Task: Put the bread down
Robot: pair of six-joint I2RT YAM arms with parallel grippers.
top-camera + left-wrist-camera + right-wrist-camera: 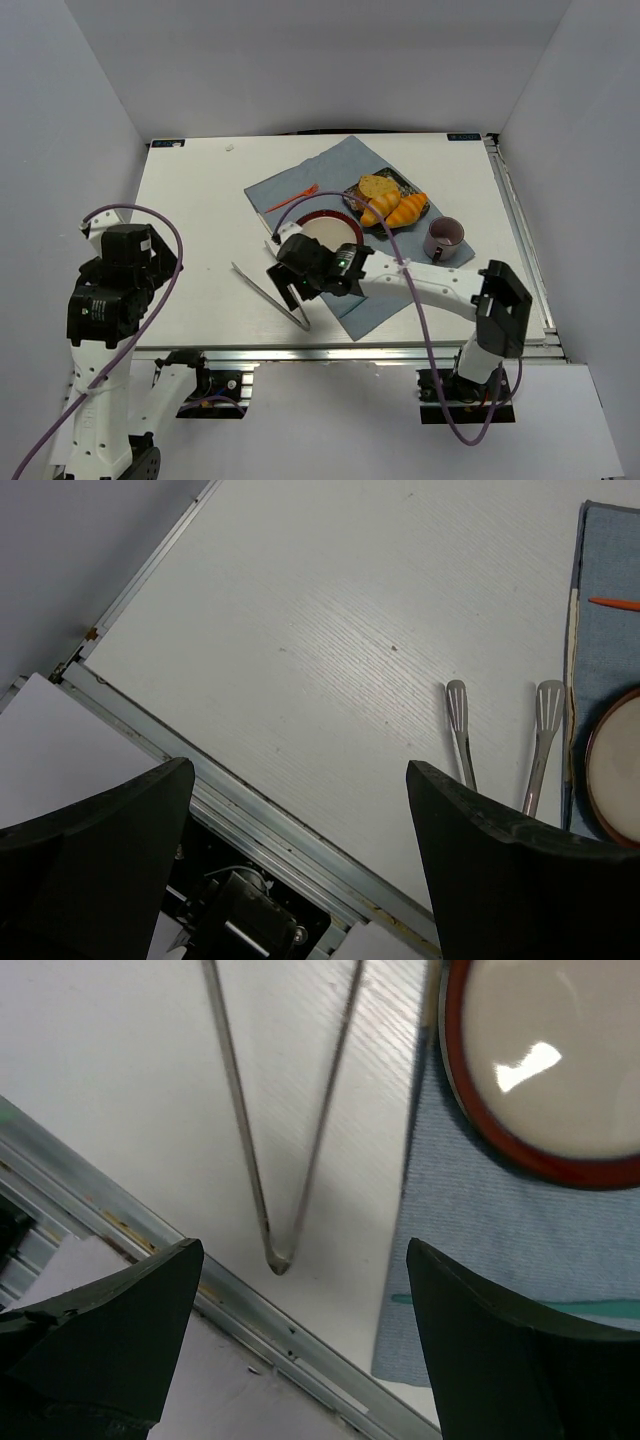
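Left end effector (298, 772): fingers wide apart, nothing in them. It sits folded back at the near-left corner of the table (200, 220), well apart from everything that matters. Not a candidate for this move.

Tongs (278, 1260): flat on the table just left of the cloth (300, 180). V shape, hinge toward the near edge, tips pointing away.

Right end effector (302, 1250): also fully open and empty. It hangs over the hinge end of the tongs, with the plate (545, 1165) just to its far right. The plate is bare.

Bread (382, 210): in the black tray (402, 181) at the cloth's far-right corner, beyond the plate.
- It's the yellower croissant, on the left side of the tray.
- The bun (377, 186) is just behind it.
- The other croissant (410, 209), more orange, is touching or just beside it on the right.
- The mug (445, 237) stands further right, near the tray.

Key relation: from the right end effector, the bread lies to the far right, past the plate. The right arm is clearly nearer.

The bread's long axis looks diagonal, near-left to far-right, roughly parallel to its twin. Exact angle is hard to call from the top view, and neither wrist view shows it.

My read:
- The right arm either takes the tongs first or reaches over the plate.
- Either way, a grip across the bread's short axis means closing along the near-right/far-left diagonal.
- Main risk is little room on the twin's side, so it could catch both croissants.
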